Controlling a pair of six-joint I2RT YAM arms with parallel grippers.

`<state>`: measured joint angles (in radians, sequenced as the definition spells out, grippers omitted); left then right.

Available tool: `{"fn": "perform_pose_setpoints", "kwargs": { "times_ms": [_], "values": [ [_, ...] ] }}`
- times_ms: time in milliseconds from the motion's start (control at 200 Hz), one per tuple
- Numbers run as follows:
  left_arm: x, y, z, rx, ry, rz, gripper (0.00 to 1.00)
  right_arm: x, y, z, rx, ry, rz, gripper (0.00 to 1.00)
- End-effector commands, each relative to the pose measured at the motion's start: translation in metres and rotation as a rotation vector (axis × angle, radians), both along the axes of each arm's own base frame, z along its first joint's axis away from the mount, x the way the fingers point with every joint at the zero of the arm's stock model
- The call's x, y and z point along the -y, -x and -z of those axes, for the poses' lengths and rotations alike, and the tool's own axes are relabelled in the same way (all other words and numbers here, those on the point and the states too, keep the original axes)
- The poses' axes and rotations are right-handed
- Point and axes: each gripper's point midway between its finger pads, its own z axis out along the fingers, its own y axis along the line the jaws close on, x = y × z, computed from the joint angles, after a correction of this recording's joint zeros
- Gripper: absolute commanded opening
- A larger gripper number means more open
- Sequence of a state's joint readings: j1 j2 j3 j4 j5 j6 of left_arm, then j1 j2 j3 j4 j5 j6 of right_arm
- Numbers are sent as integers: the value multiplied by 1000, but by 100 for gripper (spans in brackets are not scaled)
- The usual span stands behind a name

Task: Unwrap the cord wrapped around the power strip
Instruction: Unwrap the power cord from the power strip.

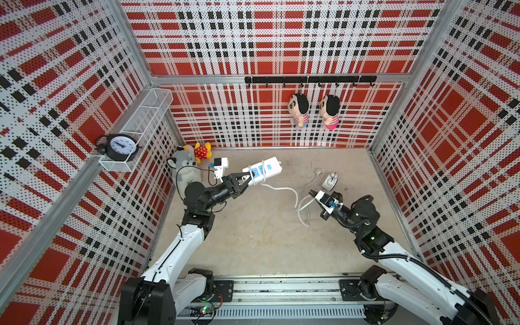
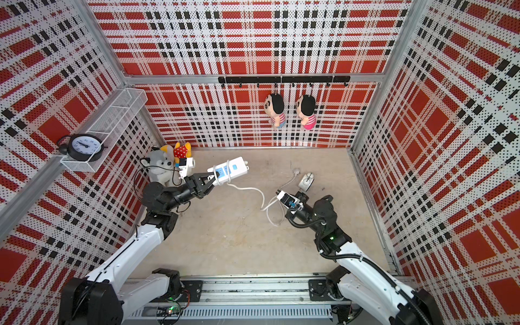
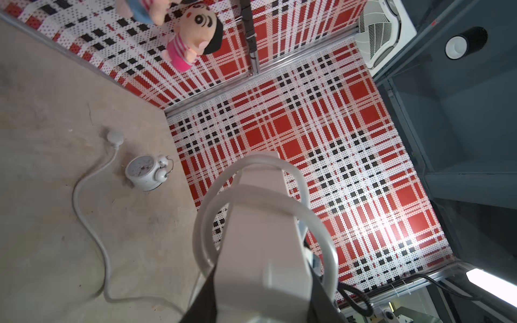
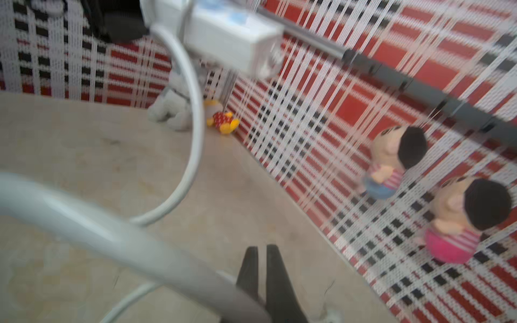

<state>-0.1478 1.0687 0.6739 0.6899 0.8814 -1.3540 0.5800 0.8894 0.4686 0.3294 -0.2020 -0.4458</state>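
Overhead, the beige table (image 1: 253, 239) fills the enclosure floor. Raised above its rear left part, the power strip (image 1: 267, 167) is clamped at one end by the left gripper (image 1: 249, 178), blue sockets up. Two loops of the cord (image 1: 287, 190) ring it. The rest trails onto the table toward the right gripper (image 1: 311, 193), jaws closed on the cord. Just beyond lie a white alarm clock (image 1: 329, 181) and the plug (image 1: 318, 170).
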Motion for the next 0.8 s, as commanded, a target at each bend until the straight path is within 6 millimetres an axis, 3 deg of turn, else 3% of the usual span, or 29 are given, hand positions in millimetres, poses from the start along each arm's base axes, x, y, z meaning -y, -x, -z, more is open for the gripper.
{"fn": "perform_pose_setpoints", "kwargs": {
  "times_ms": [0,75,120,190,276,356,416,506,576,636,711,797],
  "values": [
    [-5,6,-44,150,12,-15,0,5,-8,56,-113,168,73,0],
    [-7,7,-59,184,15,-18,0,-5,-5,79,-186,202,27,1],
    [-8,8,-66,201,16,-20,0,-11,0,88,-227,211,-18,14],
    [-8,9,-73,219,13,-16,0,-20,4,85,-277,170,-59,41],
    [-9,9,-74,225,8,-16,0,-22,7,61,-283,76,-65,68],
    [-11,7,-69,213,-2,-22,0,-16,11,26,-260,-60,-45,90],
    [-14,5,-65,205,-5,-30,0,-6,12,3,-255,-166,-14,100],
    [-14,6,-62,200,-8,-30,0,18,-1,-14,-310,-348,124,100],
    [-14,8,-60,198,-8,-26,0,31,-19,3,-455,-469,273,97],
    [-14,10,-58,195,-9,-22,0,36,-34,39,-658,-531,427,89],
    [-14,12,-56,187,-7,-24,0,35,-46,84,-887,-526,596,89],
    [-15,13,-54,181,-4,-25,0,44,-52,125,-1000,-451,779,89]
  ]
}}
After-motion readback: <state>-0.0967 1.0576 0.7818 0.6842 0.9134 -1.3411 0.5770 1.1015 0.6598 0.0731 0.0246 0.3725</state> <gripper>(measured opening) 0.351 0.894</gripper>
